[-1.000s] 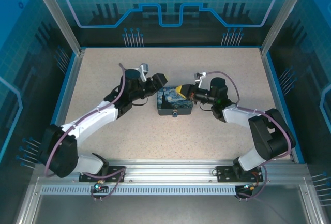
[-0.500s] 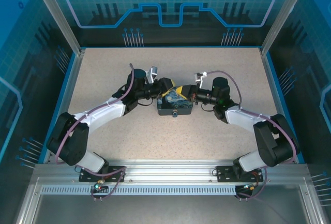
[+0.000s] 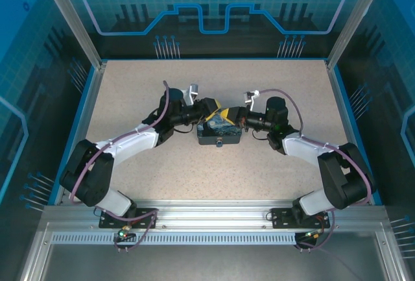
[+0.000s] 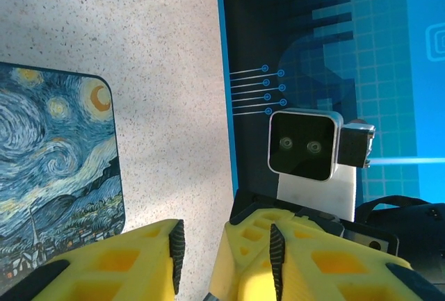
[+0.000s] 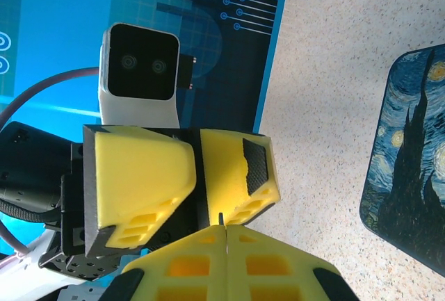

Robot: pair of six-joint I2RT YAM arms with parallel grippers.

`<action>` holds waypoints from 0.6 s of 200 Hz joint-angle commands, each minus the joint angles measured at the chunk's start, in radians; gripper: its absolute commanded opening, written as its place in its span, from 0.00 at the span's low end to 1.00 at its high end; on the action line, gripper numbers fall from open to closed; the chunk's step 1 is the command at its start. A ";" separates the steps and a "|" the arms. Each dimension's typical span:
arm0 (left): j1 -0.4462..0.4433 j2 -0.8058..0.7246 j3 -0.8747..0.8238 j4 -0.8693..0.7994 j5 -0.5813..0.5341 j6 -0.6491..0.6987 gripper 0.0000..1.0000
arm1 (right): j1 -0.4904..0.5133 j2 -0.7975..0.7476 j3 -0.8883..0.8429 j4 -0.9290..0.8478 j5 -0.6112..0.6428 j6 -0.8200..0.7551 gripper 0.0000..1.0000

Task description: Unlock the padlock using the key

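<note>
While both arms reach inward | right tool [image 5: 221, 230] pinches key [image 5: 221, 217] | (left tool [image 4: 203, 247] parted)

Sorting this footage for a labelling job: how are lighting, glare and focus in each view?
Top external: even light, soft shadows, no glare on the table, though the padlock on the box is too small to read. Left wrist: box print and table speckle sharp, yellow fingers cropped at the bottom edge. Right wrist: crisp; the key, a thin dark sliver, pokes from the shut right gripper.
</note>
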 commanded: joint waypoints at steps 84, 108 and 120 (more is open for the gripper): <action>-0.022 0.041 -0.052 0.150 0.007 -0.086 0.21 | -0.001 -0.010 0.001 0.026 0.022 0.005 0.00; -0.024 0.041 -0.065 0.174 0.002 -0.097 0.20 | 0.000 -0.003 -0.002 0.039 0.028 0.012 0.00; -0.026 0.039 -0.067 0.180 -0.001 -0.099 0.20 | -0.001 0.003 0.001 0.041 0.028 0.014 0.00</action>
